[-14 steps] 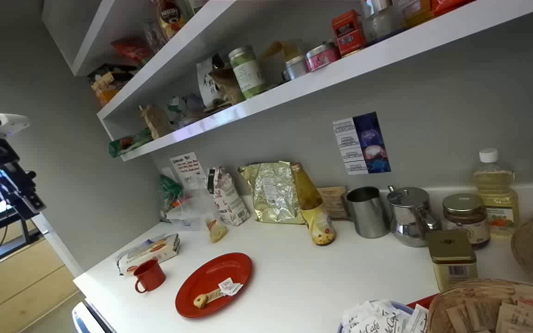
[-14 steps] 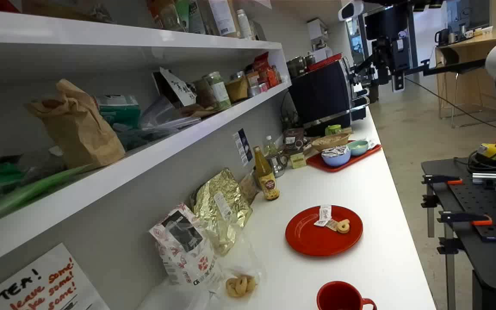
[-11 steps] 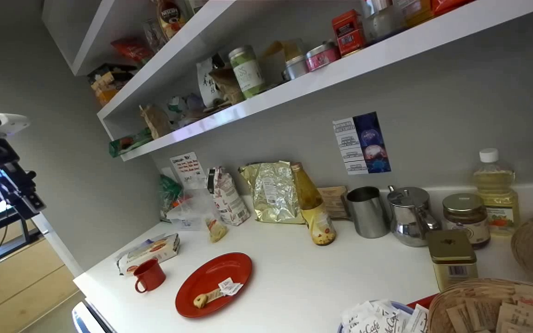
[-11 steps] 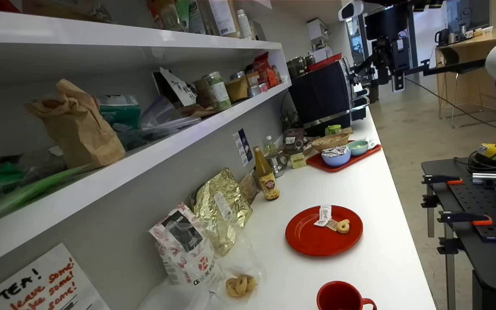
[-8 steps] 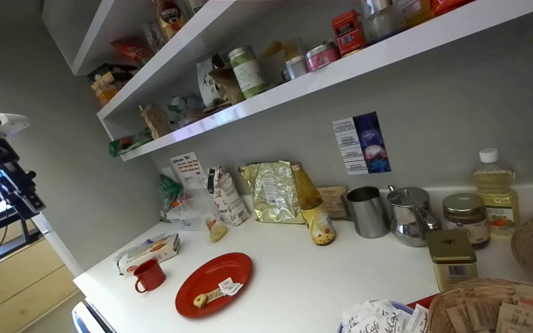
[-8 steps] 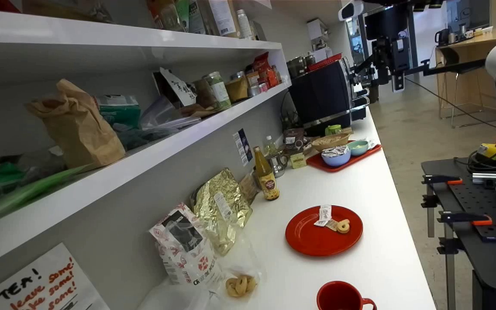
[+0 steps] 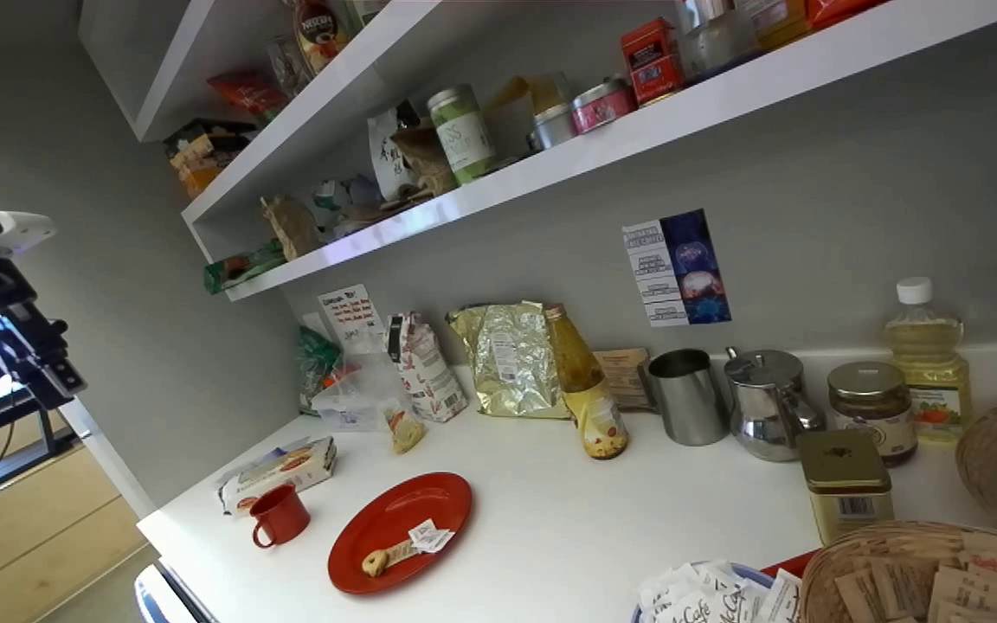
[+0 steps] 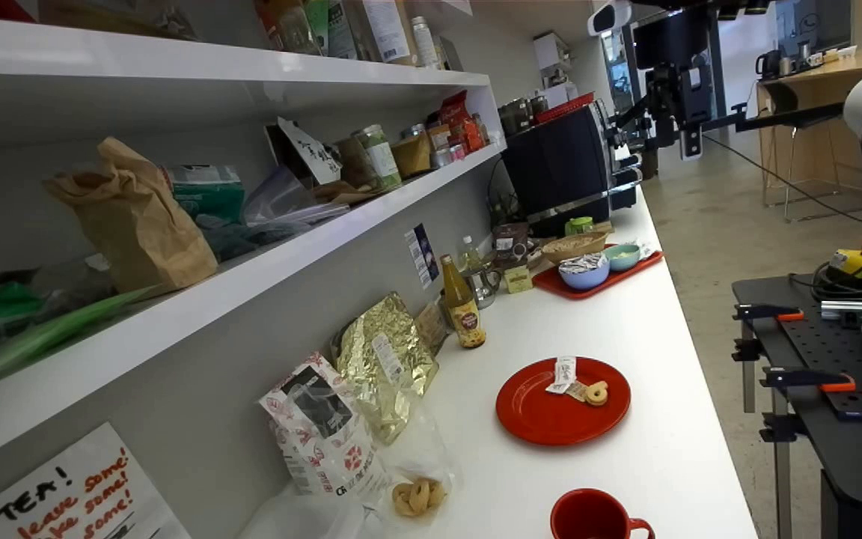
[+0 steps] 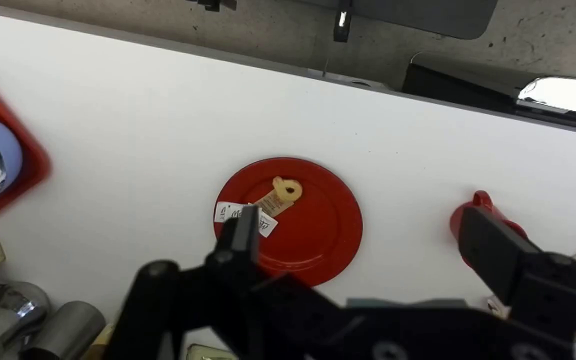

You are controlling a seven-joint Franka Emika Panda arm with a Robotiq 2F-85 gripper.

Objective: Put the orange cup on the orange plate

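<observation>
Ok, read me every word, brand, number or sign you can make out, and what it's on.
"TEA! leave some! … some! … some!": paper sign
"NESCAFE": brown container
"McCafé": sachets in the blue bowl
"SS" (partial word): green jar
All else is too small, blurred or partial, including the wall poster, yellow bottle, red-and-white bag and the packets on the orange plate. No numbers legible.

In an exterior view the cup (image 8: pixel 588 516), near the bench's (image 8: pixel 517 479) front edge, has its base cut off at the picture's bottom. In the wrist view a blurred finger (image 9: pixel 493 252) of the gripper (image 9: pixel 359 215) hides much of that cup, and the opposite finger covers part of the plate (image 9: pixel 330 220). In both exterior views, print on the plate's paper packets (image 7: pixel 430 537) is too small to read. In an exterior view a basket (image 7: pixel 983 454) by the wall edge is cut off at right.
</observation>
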